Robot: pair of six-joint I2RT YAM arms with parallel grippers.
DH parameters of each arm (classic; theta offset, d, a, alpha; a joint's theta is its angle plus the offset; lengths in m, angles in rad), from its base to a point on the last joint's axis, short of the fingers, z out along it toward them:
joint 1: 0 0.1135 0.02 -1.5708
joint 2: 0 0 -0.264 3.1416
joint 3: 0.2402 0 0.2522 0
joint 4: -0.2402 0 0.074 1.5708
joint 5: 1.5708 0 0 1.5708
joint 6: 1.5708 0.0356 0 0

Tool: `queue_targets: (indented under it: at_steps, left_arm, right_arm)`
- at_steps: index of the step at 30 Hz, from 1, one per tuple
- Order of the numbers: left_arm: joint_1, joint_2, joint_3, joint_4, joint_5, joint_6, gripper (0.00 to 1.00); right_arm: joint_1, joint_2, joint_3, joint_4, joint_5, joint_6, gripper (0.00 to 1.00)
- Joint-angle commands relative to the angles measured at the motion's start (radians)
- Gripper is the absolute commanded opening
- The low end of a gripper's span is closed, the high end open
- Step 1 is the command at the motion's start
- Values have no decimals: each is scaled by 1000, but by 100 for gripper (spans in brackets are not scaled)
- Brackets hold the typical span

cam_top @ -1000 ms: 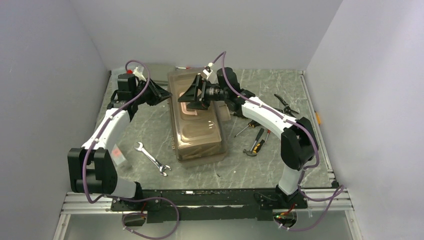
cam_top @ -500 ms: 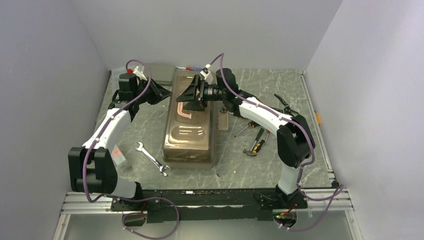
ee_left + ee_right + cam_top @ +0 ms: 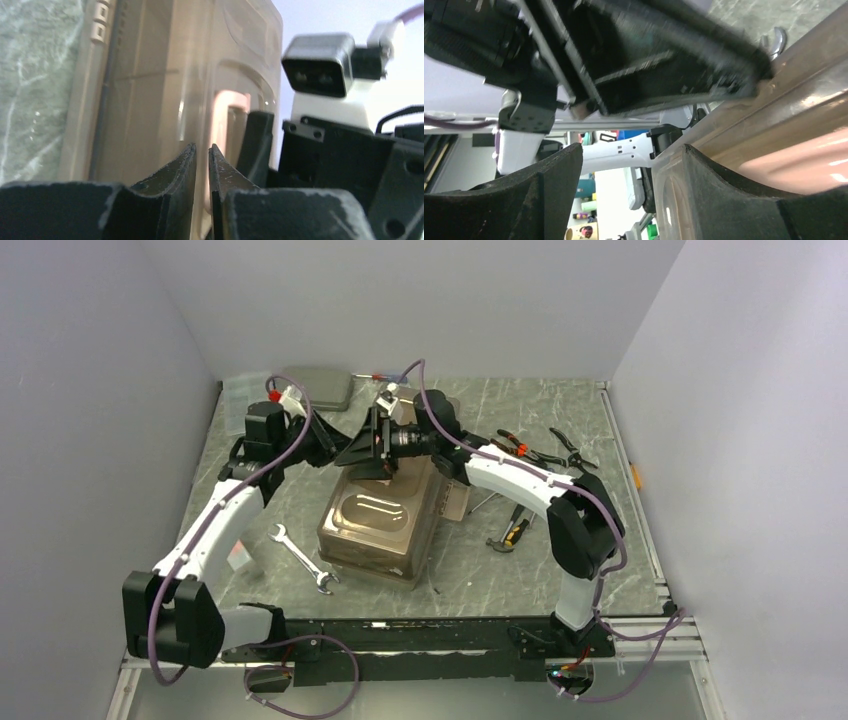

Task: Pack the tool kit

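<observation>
The tan-brown toolbox (image 3: 375, 525) lies closed at the table's middle, skewed, its middle under both grippers. My left gripper (image 3: 338, 452) hangs at the box's left edge with its jaws shut to a thin slit (image 3: 201, 147); the pink handle (image 3: 230, 107) shows just behind them. My right gripper (image 3: 362, 450) is open (image 3: 631, 147), one finger against the smoky lid (image 3: 804, 110) beside the pink handle (image 3: 794, 165). A steel wrench (image 3: 303, 558) lies left of the box. A hammer and screwdrivers (image 3: 515, 525) lie right of it, and pliers (image 3: 522, 448) further back.
A flat grey case (image 3: 318, 387) and a clear organiser (image 3: 240, 400) sit at the back left. More pliers (image 3: 570, 448) lie at the back right. The two wrists are close together over the box. Walls enclose the table on three sides.
The toolbox has swung round and slid towards the near left. Both grippers have moved towards the near side, by its middle.
</observation>
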Motion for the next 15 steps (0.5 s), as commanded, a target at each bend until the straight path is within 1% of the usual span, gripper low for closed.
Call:
queue_targets:
  at_steps: [1, 4, 5, 10, 13, 15]
  left_arm:
    - [-22, -59, 12, -96, 2, 34, 20]
    - [-22, -50, 37, -124, -12, 52, 21]
    - [-22, -46, 41, -121, -11, 52, 21]
    - [-22, -29, 42, -116, -1, 60, 21]
    - [-20, -23, 30, -117, -3, 70, 21]
    - [-17, -12, 19, -107, 10, 72, 21]
  right_arm:
    - [-15, -68, 86, -300, 154, -179, 76]
    - [-16, -118, 132, -487, 305, -257, 76]
    - [-14, -137, 142, -535, 384, -270, 76]
    - [-4, -183, 195, -751, 676, -273, 77]
    - [1, -169, 224, -814, 740, -239, 77]
    - [10, -141, 257, -851, 757, -226, 76]
